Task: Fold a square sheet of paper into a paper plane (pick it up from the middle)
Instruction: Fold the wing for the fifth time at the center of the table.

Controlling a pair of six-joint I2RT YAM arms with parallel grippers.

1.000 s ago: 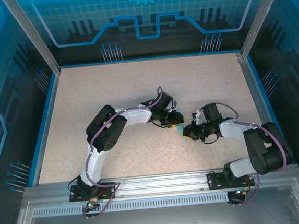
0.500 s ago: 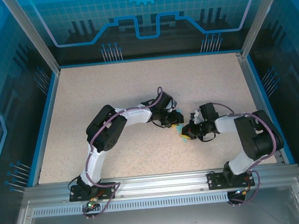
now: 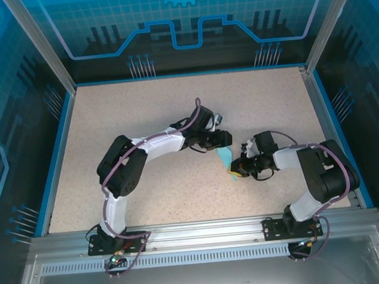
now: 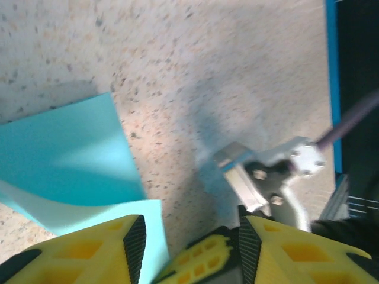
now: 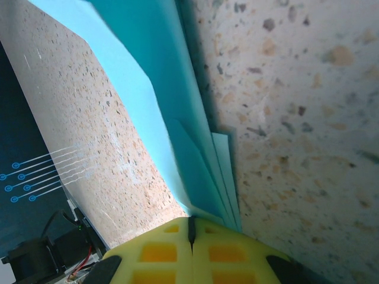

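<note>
Between the right fingers point(image 5: 154, 254), which are pressed flat together, one end of the folded turquoise paper point(image 5: 148, 77) is pinched. Several stacked layers can be seen running into the seam, so it's properly clamped. From there the paper is fanned out ahead of those fingers, close over the speckled worktop point(image 3: 140, 113). The left fingers point(image 4: 89, 248) are spread apart with nothing gripped. The paper's free part is seen just ahead of and below them, bowed up a bit rather than pressed flat.

Judging by the layers, the job looks to be mid-fold: some creases are in, but no finished dart with wings can be made out yet. Next, that loose part probably needs to be caught by the open left fingers and brought over while the other end is held down, then the crease pressed in. Careful lining up is called for, since thin paper like this is easily skewed or crumpled.
</note>
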